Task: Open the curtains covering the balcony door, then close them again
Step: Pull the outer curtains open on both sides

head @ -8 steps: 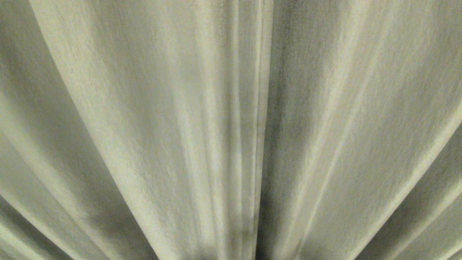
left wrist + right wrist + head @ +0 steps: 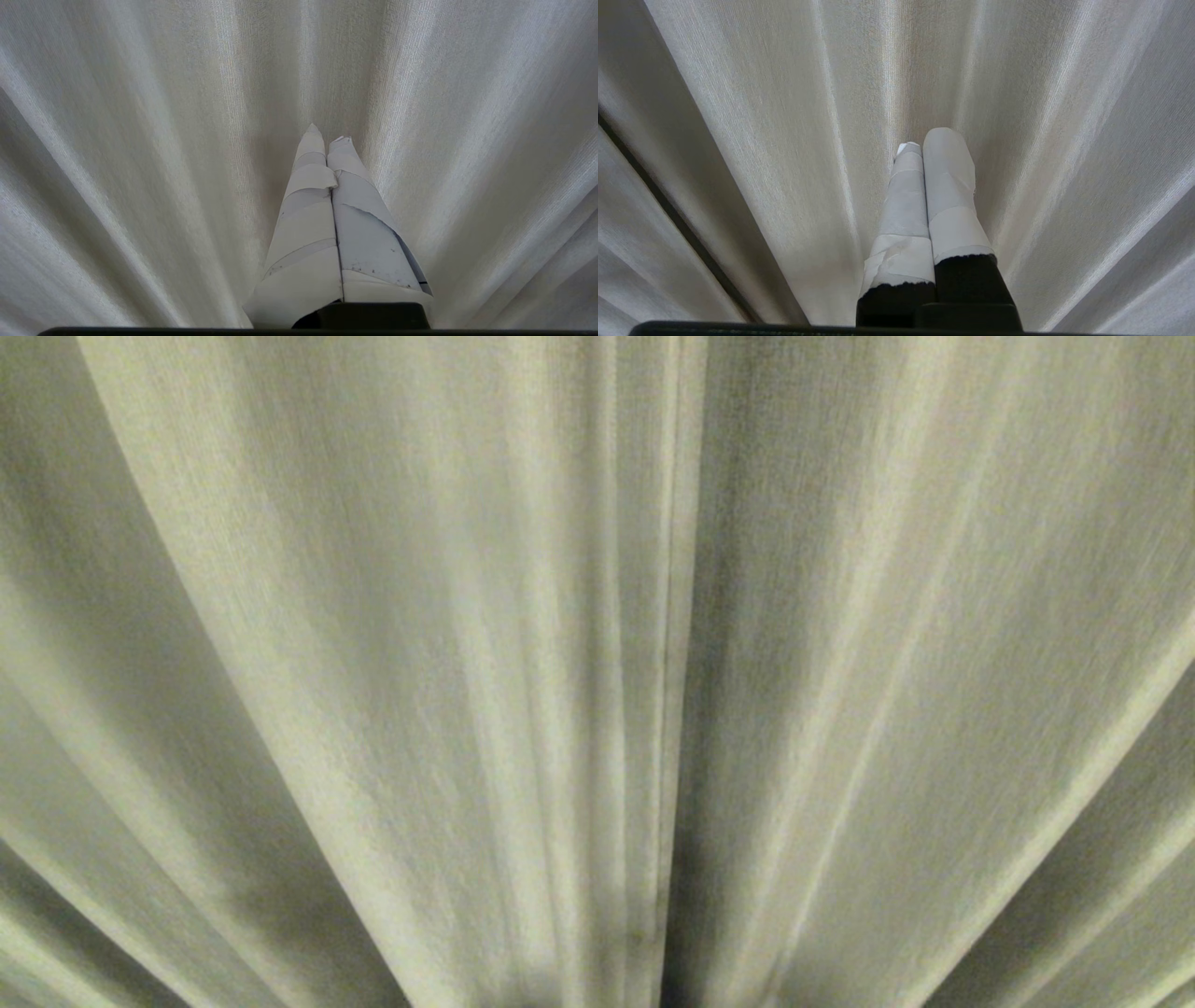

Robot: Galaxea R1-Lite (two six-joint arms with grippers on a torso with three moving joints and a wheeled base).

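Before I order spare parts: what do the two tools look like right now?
The left tool has two tapered fingers wholly wrapped in overlapping pale tape, scuffed and specked near a black base. The right tool has blunter, rounder tips; its tape covers only the outer part, leaving black finger bodies bare.

Head view dim, greenish-grey, soft all over; weave on curtains (image 2: 373, 663) smeared, worst toward corners. Deep shadow in pleat valleys, darkest at lower centre seam. Pleats fan outward, wide-angle stretch at edges. Wrist views brighter, weave crisp mid-frame, light glowing through fabric, pale sheen on pleat ridges. White-taped left gripper (image 2: 327, 135) and right gripper (image 2: 931, 140) evenly lit, no glare.
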